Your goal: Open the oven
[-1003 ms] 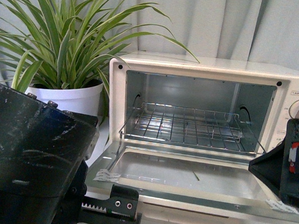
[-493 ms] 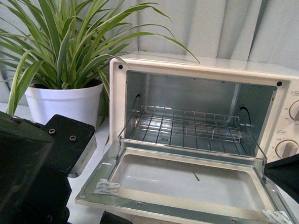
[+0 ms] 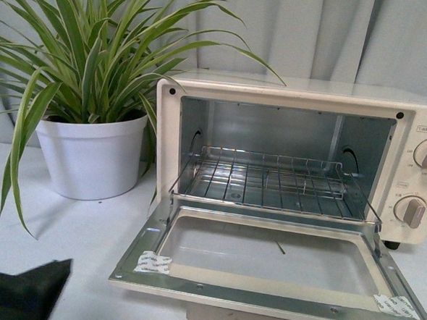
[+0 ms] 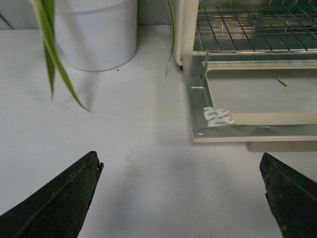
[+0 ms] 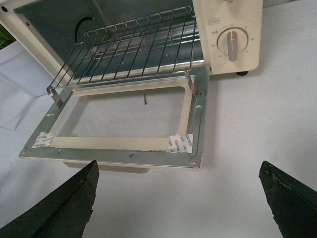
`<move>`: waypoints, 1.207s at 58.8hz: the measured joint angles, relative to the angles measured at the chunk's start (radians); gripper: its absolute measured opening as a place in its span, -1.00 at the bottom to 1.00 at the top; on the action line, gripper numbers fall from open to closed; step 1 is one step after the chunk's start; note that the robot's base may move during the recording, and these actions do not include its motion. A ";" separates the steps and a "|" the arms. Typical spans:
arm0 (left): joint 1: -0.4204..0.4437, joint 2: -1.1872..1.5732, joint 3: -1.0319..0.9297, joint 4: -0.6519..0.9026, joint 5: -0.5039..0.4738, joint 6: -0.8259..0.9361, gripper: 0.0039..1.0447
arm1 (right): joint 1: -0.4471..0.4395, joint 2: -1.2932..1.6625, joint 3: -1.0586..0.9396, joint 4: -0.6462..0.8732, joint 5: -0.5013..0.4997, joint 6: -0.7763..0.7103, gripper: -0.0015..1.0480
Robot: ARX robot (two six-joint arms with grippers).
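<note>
The cream-white oven (image 3: 304, 97) stands on the white table with its glass door (image 3: 266, 254) folded down flat and open toward me. The wire rack (image 3: 270, 181) sits inside, and two round knobs (image 3: 425, 153) are on its right side. The oven also shows in the left wrist view (image 4: 247, 84) and the right wrist view (image 5: 124, 99). My left gripper (image 4: 181, 173) is open and empty over bare table, in front of and left of the door. My right gripper (image 5: 178, 183) is open and empty, in front of the door's right corner. In the front view only a dark piece of the left arm (image 3: 17, 293) shows.
A potted plant in a white pot (image 3: 90, 156) stands left of the oven, its long leaves hanging over the table; the pot also shows in the left wrist view (image 4: 96, 32). A grey curtain (image 3: 316, 28) hangs behind. The white table (image 3: 71, 231) lies between pot and door.
Both arms have pulled back and down out of the front view; only a corner of the left arm stays at the bottom left. The oven door stays open and flat.
</note>
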 joint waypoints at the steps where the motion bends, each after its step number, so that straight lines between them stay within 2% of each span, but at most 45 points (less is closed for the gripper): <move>1: 0.000 -0.028 -0.008 -0.011 -0.006 0.006 0.88 | -0.003 -0.017 -0.007 -0.003 -0.003 -0.003 0.82; 16: 0.043 -0.428 -0.104 -0.261 -0.065 0.006 0.88 | 0.009 -0.274 -0.111 -0.130 0.026 -0.042 0.82; 22: 0.071 -0.534 -0.128 -0.335 -0.049 -0.015 0.88 | 0.017 -0.367 -0.140 -0.164 0.043 -0.042 0.82; 31: 0.155 -0.626 -0.158 -0.363 -0.016 -0.022 0.88 | 0.018 -0.394 -0.142 -0.165 0.050 -0.042 0.82; 42: 0.165 -0.631 -0.160 -0.364 -0.013 -0.022 0.88 | 0.018 -0.394 -0.142 -0.165 0.051 -0.042 0.82; 43: 0.167 -0.636 -0.163 -0.357 -0.005 -0.014 0.87 | 0.028 -0.405 -0.148 -0.150 0.081 -0.057 0.79; 44: 0.173 -0.652 -0.175 -0.328 0.013 -0.002 0.81 | 0.037 -0.415 -0.155 -0.143 0.092 -0.062 0.77; 46: 0.187 -0.674 -0.198 -0.281 0.055 0.018 0.70 | 0.059 -0.451 -0.190 -0.061 0.211 -0.126 0.64; 50: 0.239 -0.739 -0.229 -0.255 0.127 0.048 0.44 | 0.058 -0.509 -0.225 -0.014 0.282 -0.207 0.40; 60: 0.367 -0.796 -0.243 -0.278 0.249 0.073 -0.13 | -0.009 -0.545 -0.242 -0.011 0.226 -0.285 -0.18; 62: 0.392 -0.804 -0.248 -0.284 0.274 0.074 -0.26 | -0.033 -0.550 -0.246 -0.016 0.189 -0.288 -0.28; 65: 0.422 -0.814 -0.251 -0.290 0.301 0.077 -0.44 | -0.115 -0.560 -0.252 -0.022 0.088 -0.296 -0.49; 70: 0.468 -0.852 -0.278 -0.292 0.344 0.080 -0.75 | -0.166 -0.572 -0.256 -0.021 0.078 -0.300 -0.76; 71: 0.477 -0.859 -0.283 -0.295 0.352 0.080 -0.82 | -0.171 -0.586 -0.267 -0.019 0.077 -0.301 -0.86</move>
